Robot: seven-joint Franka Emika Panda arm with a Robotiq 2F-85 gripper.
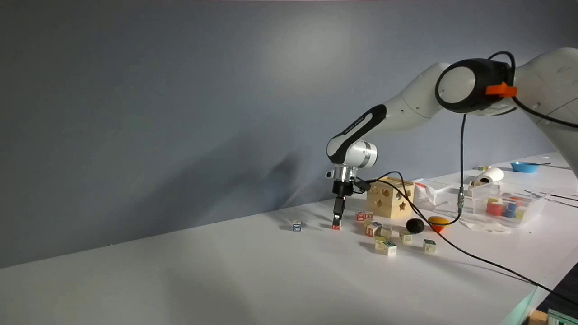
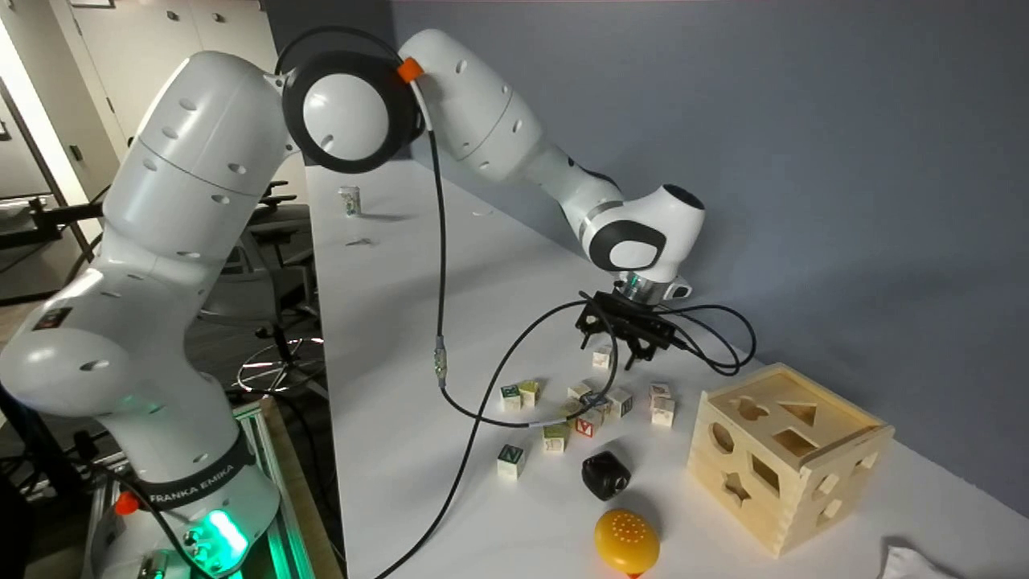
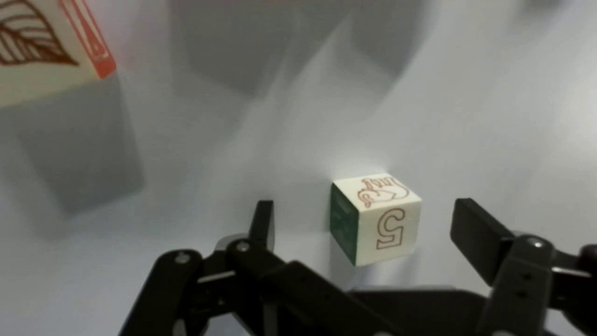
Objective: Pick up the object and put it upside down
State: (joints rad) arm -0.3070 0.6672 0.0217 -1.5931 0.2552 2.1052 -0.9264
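A small pale letter block with a red face (image 1: pixel 336 227) stands on the table under my fingertips in an exterior view. Its pale top and sides show in an exterior view (image 2: pixel 601 358). In the wrist view a pale block (image 3: pixel 387 228) with a "5", an animal drawing and a green side sits between the fingers. By place it seems the same block, but its red face does not show there. My gripper (image 1: pixel 337 218) is open, pointing down. Its fingers stand on both sides of the block, with a gap at each side, also in an exterior view (image 2: pixel 607 354).
Another block (image 3: pixel 42 51) with a leaf and a red face is at the wrist view's upper left. A blue-faced block (image 1: pixel 296 225) stands aside. Several letter blocks (image 2: pixel 589 422), a black piece (image 2: pixel 605 474), a yellow-orange piece (image 2: pixel 626 540) and a wooden shape box (image 2: pixel 792 458) stand nearby.
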